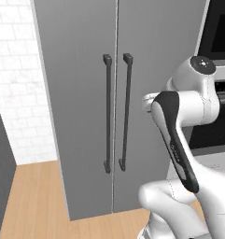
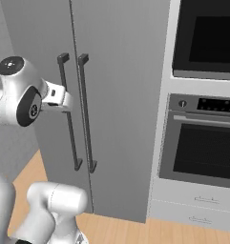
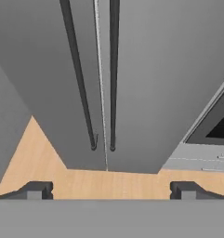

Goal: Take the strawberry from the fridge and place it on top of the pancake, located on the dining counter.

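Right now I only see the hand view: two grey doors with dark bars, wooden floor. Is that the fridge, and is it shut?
Observer: Yes, the fridge; both doors are shut along their full height.
Operator: What is the dark thing at the right edge?
Observer: A black built-in oven, with a second dark window above it.
Operator: And on the other side?
Observer: A white brick wall.
Operator: Is the pincer touching the handles?
Observer: No, the open pincer stands short of them.

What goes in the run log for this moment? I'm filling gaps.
phase: approach | fridge: both doors shut | gripper: open, empty, facing handles | strawberry: unseen
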Motion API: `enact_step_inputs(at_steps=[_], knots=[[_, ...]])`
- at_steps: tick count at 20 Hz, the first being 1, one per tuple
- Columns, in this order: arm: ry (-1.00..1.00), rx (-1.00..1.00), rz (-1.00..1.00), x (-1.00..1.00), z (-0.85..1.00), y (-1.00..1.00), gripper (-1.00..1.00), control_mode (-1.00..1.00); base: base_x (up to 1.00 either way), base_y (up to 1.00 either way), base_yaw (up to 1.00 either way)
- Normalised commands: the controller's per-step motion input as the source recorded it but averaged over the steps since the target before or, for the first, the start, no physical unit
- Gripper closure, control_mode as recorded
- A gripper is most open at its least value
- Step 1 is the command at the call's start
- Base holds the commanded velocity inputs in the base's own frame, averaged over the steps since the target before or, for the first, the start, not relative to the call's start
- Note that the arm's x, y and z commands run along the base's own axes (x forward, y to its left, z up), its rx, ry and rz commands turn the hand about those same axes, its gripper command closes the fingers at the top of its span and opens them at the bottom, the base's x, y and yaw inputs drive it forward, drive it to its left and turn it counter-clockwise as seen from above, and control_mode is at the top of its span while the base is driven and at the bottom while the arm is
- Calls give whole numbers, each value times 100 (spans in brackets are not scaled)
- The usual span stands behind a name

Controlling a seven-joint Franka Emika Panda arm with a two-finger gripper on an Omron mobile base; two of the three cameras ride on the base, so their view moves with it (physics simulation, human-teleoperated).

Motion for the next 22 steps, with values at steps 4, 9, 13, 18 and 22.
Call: enact_step_inputs(at_steps=[4,9,13,18,22], knots=[[-5,0,0,100,-18,10,-100,-100,0,0,0],[-23,0,0,75,-25,3,-100,-100,0,0,0],[-7,0,0,73,-5,0,-100,-100,0,0,0],[12,0,0,82,0,0,-100,-100,0,0,0],[0,0,0,72,-2,0,-100,-100,0,0,0]])
